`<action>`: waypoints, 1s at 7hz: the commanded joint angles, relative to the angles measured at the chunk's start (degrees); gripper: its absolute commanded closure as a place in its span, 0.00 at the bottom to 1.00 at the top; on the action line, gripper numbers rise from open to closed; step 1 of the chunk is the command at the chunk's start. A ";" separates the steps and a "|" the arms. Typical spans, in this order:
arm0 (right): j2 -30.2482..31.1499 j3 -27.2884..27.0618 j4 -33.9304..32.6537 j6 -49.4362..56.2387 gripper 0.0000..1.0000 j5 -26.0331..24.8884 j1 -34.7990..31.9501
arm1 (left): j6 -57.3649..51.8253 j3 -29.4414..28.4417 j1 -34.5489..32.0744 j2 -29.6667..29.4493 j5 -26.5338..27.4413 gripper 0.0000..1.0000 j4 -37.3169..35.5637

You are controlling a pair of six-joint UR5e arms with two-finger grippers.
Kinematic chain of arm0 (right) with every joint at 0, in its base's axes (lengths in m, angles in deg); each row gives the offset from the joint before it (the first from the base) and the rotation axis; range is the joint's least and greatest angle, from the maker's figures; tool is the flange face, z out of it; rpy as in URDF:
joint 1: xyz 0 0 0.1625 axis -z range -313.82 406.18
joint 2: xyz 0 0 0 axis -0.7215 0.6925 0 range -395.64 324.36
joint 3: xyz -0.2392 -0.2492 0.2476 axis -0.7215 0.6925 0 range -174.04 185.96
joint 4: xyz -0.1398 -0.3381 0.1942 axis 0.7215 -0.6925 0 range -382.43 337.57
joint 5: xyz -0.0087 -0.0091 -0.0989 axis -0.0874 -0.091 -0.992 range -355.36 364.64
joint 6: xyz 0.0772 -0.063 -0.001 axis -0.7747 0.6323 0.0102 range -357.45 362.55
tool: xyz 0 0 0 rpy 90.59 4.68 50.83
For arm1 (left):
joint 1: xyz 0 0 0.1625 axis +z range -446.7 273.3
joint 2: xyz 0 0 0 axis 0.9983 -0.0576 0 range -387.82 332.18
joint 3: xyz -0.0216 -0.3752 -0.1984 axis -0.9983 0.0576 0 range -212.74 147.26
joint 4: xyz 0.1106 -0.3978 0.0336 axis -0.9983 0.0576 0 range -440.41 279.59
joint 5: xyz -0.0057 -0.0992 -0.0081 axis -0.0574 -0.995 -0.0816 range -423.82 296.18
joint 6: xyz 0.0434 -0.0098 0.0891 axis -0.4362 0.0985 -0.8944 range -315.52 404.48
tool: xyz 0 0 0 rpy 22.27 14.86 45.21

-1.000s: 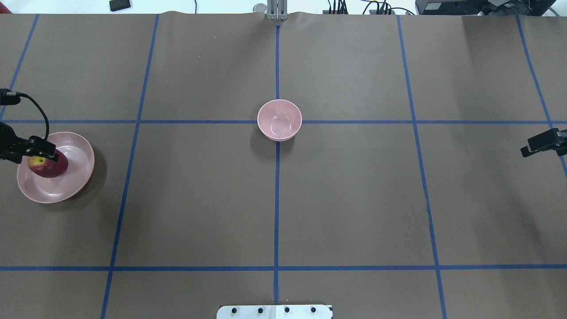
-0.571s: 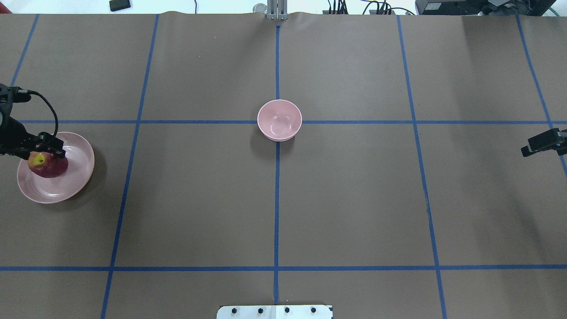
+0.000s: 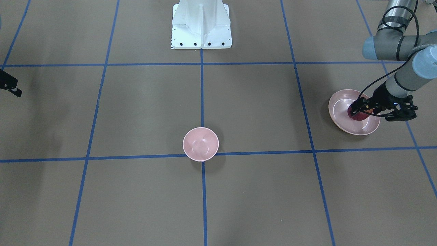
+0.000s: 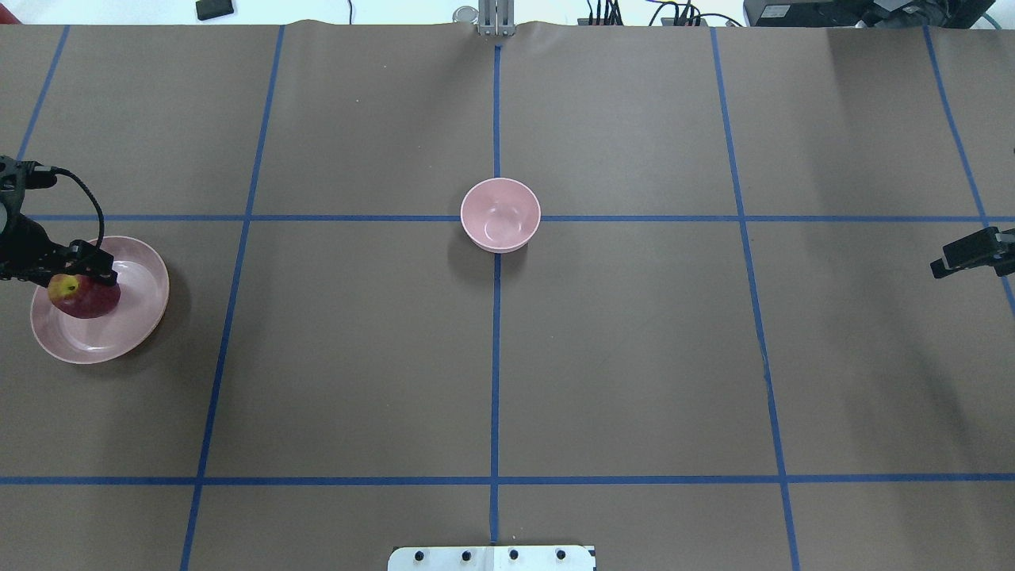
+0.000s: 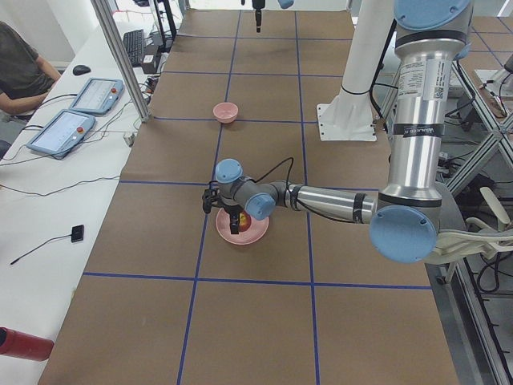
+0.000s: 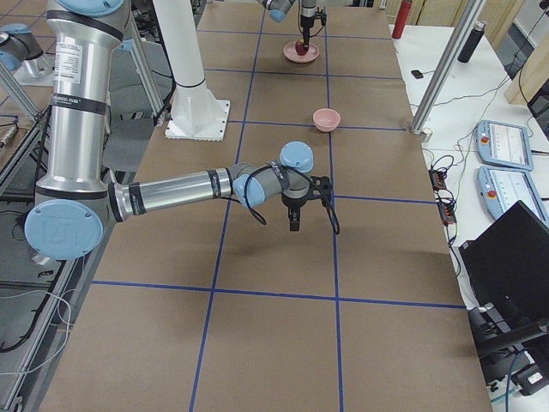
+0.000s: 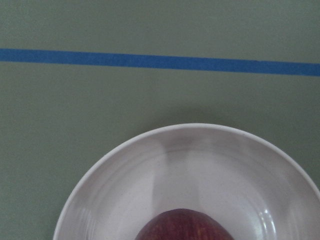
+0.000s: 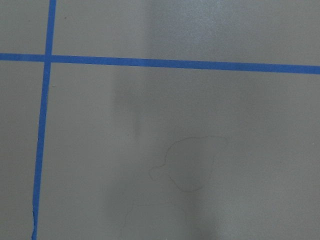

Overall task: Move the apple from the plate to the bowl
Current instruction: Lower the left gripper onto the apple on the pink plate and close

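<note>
The dark red apple (image 4: 83, 298) lies on the wide pale pink plate (image 4: 151, 277) at the table's far left. My left gripper (image 4: 89, 277) reaches in from the left, tilted down, and is open around the apple, which still rests on the plate. From the front the fingers straddle the apple (image 3: 358, 116) on the plate (image 3: 341, 102). The left wrist view shows the apple's top (image 7: 182, 226) and the plate (image 7: 150, 170). The small deep pink bowl (image 4: 500, 214) stands empty at the table's centre. My right gripper (image 4: 942, 268) hangs open and empty at the far right.
Brown table cover with a blue tape grid. The robot's white base plate (image 4: 492, 557) sits at the near edge. Open table lies between plate and bowl (image 3: 200, 143). The right wrist view shows only bare cover and tape.
The left gripper's fingers moved down around the apple. The apple then shifted slightly left. The right gripper barely moved.
</note>
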 commanded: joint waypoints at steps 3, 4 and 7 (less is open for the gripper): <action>-0.18 0.13 -0.03 -0.06 0.00 0.00 0.02 | 0.09 -0.12 1.23 0.10 0.02 0.03 0.46; -0.18 0.13 -0.03 -0.06 0.00 0.00 0.02 | 0.17 -0.12 1.32 0.10 0.02 0.27 0.46; -0.27 0.04 -0.03 -0.15 0.00 0.00 0.02 | -0.27 8.26 -0.42 0.19 -8.78 1.00 -6.60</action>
